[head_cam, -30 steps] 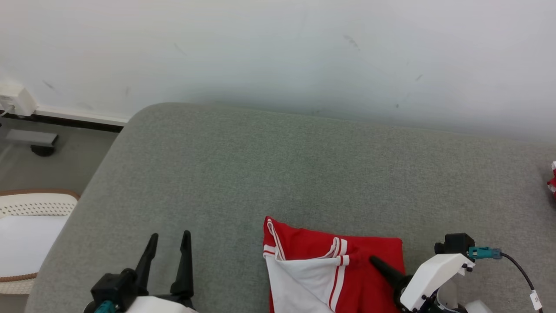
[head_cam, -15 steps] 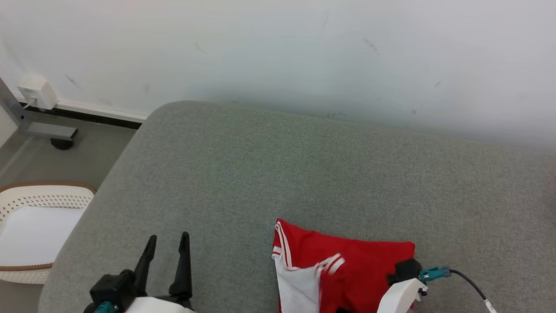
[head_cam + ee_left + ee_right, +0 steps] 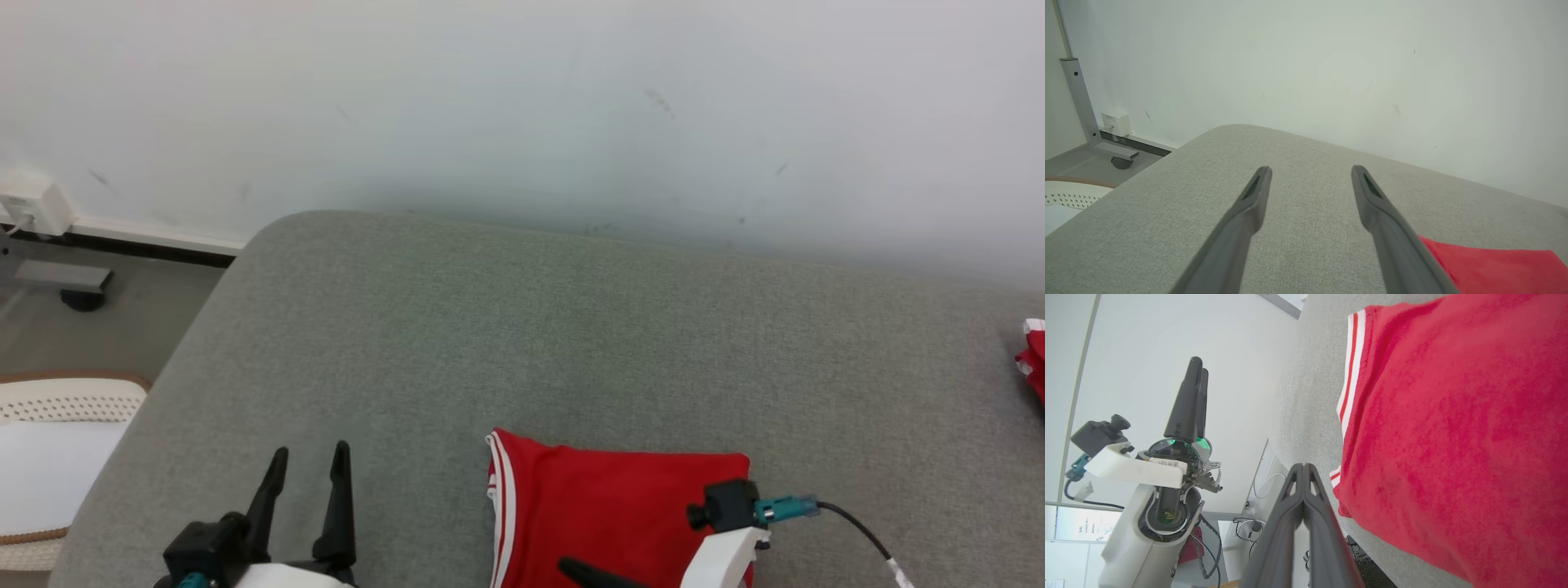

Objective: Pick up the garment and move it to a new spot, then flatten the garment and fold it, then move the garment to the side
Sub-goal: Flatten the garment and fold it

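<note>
At the far left a white basket [image 3: 65, 396] sits beside the grey cushion [image 3: 490, 327]. The left gripper [image 3: 311, 449] hovers with its fingers spread wide, holding nothing, well apart from the red garment [image 3: 612, 498]. The garment lies folded near the cushion's front edge, its long axis running left to right and its striped hem at the left end. The right gripper [image 3: 1303, 473] is clenched and empty over the garment, pointing leftward. I cannot tell if it touches. The right arm looks nearer for moving the garment aside.
</note>
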Controlling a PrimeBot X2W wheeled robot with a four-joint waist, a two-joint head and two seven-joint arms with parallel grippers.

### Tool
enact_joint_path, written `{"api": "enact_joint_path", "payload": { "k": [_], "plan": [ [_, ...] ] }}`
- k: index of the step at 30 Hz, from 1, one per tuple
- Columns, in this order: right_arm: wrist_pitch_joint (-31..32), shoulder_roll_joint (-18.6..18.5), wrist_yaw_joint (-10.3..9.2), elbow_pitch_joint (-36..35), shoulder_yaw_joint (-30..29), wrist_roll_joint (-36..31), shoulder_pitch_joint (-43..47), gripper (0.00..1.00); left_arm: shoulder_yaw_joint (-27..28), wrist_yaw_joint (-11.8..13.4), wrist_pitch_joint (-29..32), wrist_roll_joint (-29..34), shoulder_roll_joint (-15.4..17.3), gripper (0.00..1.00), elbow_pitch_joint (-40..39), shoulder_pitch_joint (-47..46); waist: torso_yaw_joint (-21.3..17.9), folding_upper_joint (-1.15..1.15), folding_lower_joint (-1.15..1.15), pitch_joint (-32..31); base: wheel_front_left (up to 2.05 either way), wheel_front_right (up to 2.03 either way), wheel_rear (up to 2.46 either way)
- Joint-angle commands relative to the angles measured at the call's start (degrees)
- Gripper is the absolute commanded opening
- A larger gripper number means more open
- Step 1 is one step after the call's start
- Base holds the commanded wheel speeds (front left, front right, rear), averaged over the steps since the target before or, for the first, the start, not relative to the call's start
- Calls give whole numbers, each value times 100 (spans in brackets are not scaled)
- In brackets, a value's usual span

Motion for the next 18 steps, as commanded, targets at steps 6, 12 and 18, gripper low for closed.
{"api": "enact_joint_path", "payload": {
  "k": [6, 12, 18],
  "plan": [
    [-728, -471, -9, -773, -179, -202, -97, 28, 73, -6, -8, 125, 23, 100, -111, 41, -354, 0, 0, -35, 0, 0, 0],
    [-1589, -899, -9, -1143, -438, -600, -250, 100, 174, -7, -7, 148, 23, 100, -215, 34, -706, 0, 0, 5, 0, 0, 0],
    [-2734, -1352, -9, -1174, -767, -1387, -415, 100, 272, -31, -6, 160, 23, 100, -276, -22, -1051, 0, 0, 50, 0, 0, 0]
  ]
}}
